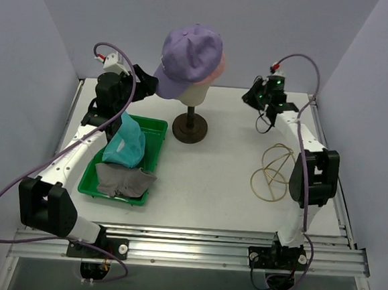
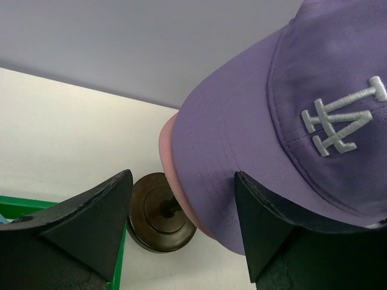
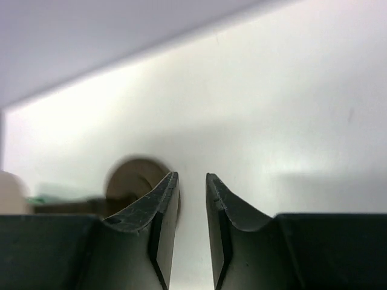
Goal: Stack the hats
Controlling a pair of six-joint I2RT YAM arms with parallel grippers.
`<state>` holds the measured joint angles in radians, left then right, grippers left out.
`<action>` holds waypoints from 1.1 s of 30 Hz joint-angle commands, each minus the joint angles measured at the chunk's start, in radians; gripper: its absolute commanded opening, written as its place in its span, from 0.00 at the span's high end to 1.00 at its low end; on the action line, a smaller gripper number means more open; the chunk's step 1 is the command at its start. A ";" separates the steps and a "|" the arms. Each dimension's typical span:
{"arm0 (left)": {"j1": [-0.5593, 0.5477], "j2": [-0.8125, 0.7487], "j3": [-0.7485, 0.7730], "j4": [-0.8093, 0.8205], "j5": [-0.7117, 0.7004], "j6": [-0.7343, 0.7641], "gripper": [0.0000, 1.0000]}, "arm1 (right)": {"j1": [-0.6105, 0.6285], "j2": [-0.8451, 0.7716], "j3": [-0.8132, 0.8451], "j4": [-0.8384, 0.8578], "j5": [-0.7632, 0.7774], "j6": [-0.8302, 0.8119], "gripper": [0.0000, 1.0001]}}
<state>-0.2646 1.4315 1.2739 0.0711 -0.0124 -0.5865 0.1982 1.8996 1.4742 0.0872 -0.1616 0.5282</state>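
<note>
1. Mannequin head (image 1: 197, 91) on dark stand (image 1: 189, 126), rear centre of desk (image 1: 210, 193): tall obstacle, topped by lavender cap (image 1: 190, 54) over pink cap (image 1: 218, 65); brim juts left
2. Left claw (image 2: 182, 175): jaws wide apart, brim just beside one finger (image 2: 266, 229); stand base and desk show through the gap
3. Green tray (image 1: 156, 125), left of stand: raised rim, filled by teal hat (image 1: 125, 146) and grey hat (image 1: 125, 180)
4. Bare desk between stand and right arm: open passage
5. Beige cable loop (image 1: 273, 168): flat, low obstacle beside right arm
6. Right claw (image 3: 192, 178): narrow slit between jaws, nothing in it, open desk ahead
7. Walls (image 1: 257, 29): close off left, rear, right
</note>
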 commanded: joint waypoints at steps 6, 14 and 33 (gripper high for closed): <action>0.024 0.076 0.108 0.118 0.069 0.013 0.27 | -0.089 -0.024 0.487 -0.023 -0.297 -0.093 0.65; 0.022 0.107 0.133 0.190 0.114 0.014 0.27 | -0.051 0.035 0.647 0.077 -0.409 -0.002 0.65; 0.022 0.127 0.176 0.176 0.134 0.037 0.27 | 0.063 0.047 0.716 0.049 -0.325 -0.056 0.67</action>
<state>-0.2409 1.5570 1.3903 0.1940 0.0956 -0.5632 0.2501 1.9934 2.1475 0.1150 -0.5175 0.4992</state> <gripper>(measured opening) 0.732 0.334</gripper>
